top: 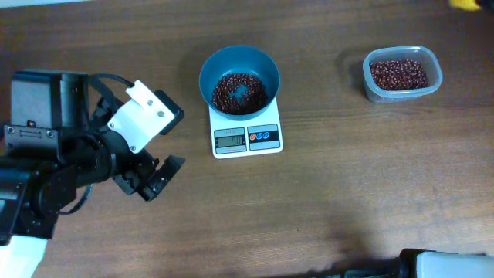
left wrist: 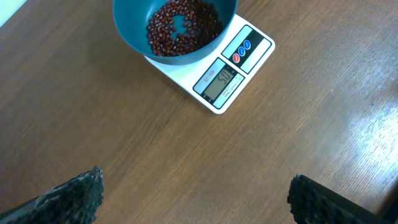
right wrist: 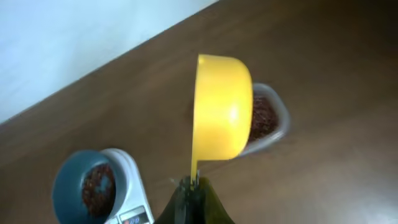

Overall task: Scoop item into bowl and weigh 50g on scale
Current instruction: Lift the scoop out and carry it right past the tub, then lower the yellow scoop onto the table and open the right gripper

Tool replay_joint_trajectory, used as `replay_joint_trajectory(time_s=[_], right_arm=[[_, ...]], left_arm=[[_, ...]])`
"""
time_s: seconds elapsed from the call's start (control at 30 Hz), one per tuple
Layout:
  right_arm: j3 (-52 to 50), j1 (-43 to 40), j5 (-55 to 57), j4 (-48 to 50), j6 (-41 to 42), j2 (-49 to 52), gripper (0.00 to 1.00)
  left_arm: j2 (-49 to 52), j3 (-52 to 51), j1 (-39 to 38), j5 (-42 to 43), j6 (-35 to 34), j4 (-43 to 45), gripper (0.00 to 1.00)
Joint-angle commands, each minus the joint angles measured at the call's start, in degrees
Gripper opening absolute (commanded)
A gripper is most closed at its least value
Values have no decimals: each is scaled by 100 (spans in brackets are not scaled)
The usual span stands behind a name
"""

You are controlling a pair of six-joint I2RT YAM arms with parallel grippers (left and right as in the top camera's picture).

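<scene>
Beans (top: pixel 239 93) lie thin in bowl (top: pixel 207 77), with a bare patch at mid-floor. Bowl sits on the rear of scale (top: pixel 247 139), display and buttons uncovered in front. More beans fill tub (top: pixel 432 62), well right of scale. Left gripper (top: pixel 160 179) is spread wide and empty over table (top: pixel 309 216), left of scale. Right gripper (right wrist: pixel 193 185) is clamped tight on the handle of scoop (right wrist: pixel 221 106), which is tipped on edge with the tub showing behind it.
</scene>
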Motion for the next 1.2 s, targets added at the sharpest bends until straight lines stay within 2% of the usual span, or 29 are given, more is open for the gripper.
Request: replay_joint_trajectory(time_s=[0.0,0.07,0.17,0.2,0.33,0.4,0.53,0.73,0.83,0.87,0.97,1.07,1.1,1.13,1.17], right_arm=[[31,-48,479,-573,570,-212,4],[-188,-46,481,-1193,1126,-216,4],[-1113,-26,472,-1172,1528,-216,4],[-1620,-26,398,-975,1797,-216,4],[-2953,-24,-710,118,1799,-216,4],[-3543,109,-916,586,1801,-216,4],[-3965,415,-863,1036,1797,-289,4],[-5281,457,-879,2013,1794,-1604,4],[-6590,457,-1073,3082,2057,-2463,4],[-7219,457,-1224,3814,2275,-2704,4],[-8446,457,-1355,5477,2557,-2898,4],[-9202,450,-1338,6830,2597,-2883,4],[-9326,450,-1335,6979,2629,-2883,5],[-9438,450,-1307,7031,2688,-2883,15],[-9519,450,-1248,7029,2796,-2852,18]], left_arm=[[-4,101,26,4,70,0,99],[-4,101,26,4,70,0,99],[-4,101,26,4,70,0,99],[-4,101,26,4,70,0,99],[-4,101,26,4,70,0,99],[-4,101,26,4,70,0,99],[-4,101,26,4,70,0,99],[-4,101,26,4,70,0,99],[-4,101,26,4,70,0,99],[-4,101,26,4,70,2,99],[-4,101,26,4,70,0,99],[-4,101,26,4,70,0,99],[-4,101,26,4,70,0,99],[-4,101,26,4,70,0,99],[-4,101,26,4,70,0,99]])
